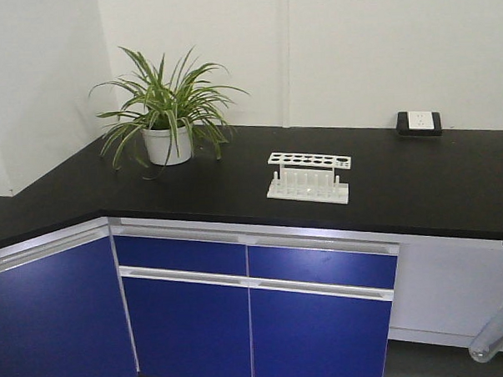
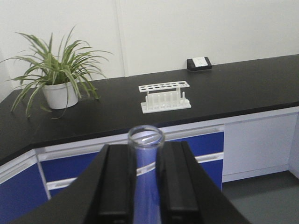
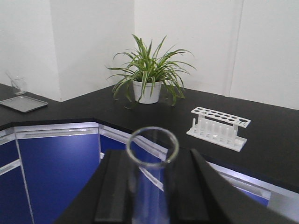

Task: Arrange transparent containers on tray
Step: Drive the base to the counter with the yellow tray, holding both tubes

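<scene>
1. Left tube (image 2: pixel 147 163) is standing upright between the left gripper's (image 2: pixel 146 189) black fingers (image 2: pixel 117 186), its open rim rising above them. The fingers are clamping it from both sides.
2. Right tube (image 3: pixel 150 182) is sitting likewise in the right gripper (image 3: pixel 152 198), with the fingers (image 3: pixel 189 191) pressing its wall.
3. Both tubes are hanging in the air before the counter (image 1: pixel 418 181), well apart from the white rack (image 1: pixel 309 178).

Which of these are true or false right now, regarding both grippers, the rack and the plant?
1. The left gripper grips a clear glass test tube. True.
2. The right gripper is empty. False: it grips a second clear glass test tube.
3. The white plastic rack with round holes stands on the black countertop. True.
4. In the front view, the green potted plant stands right of the rack. False: it stands left.
</scene>
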Controlling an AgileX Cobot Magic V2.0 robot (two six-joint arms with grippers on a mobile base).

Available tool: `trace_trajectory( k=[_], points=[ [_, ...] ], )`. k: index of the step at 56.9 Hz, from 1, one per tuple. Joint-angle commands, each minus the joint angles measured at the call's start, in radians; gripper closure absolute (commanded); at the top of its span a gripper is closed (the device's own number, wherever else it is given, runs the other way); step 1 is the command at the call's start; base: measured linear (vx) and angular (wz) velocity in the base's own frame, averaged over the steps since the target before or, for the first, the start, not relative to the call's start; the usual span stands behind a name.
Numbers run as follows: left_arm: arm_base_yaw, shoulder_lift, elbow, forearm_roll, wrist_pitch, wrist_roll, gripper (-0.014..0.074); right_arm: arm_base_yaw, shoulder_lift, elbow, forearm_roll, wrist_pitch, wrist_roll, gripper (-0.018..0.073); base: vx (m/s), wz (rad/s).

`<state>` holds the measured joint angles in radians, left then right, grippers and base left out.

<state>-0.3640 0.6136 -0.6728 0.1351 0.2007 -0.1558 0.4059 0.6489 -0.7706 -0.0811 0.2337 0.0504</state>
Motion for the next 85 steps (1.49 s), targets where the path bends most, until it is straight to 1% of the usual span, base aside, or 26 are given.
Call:
trace_trajectory(
  k=[1,30,59,85],
  points=[
    [-0.002,0.000,-0.027,-0.006,-0.080,-0.001,0.0472,-0.006,0.002,-0.030,-0.009,-0.087,-0.002,0.0571,-0.27,0.21],
    [-0.002,0.000,-0.027,-0.006,-0.080,-0.001,0.0472,-0.006,0.002,-0.030,-0.009,-0.087,-0.002,0.0571,-0.22,0.31],
    [-0.002,0.000,-0.027,-0.006,-0.080,-0.001,0.0472,-0.006,0.002,-0.030,-0.009,-0.087,-0.002,0.0571,-0.10,0.62],
    [-0.002,0.000,-0.027,-0.006,-0.080,-0.001,0.0472,-0.006,0.002,-0.030,-0.009,-0.087,-0.002,0.0571,0.01,0.59]
  ],
)
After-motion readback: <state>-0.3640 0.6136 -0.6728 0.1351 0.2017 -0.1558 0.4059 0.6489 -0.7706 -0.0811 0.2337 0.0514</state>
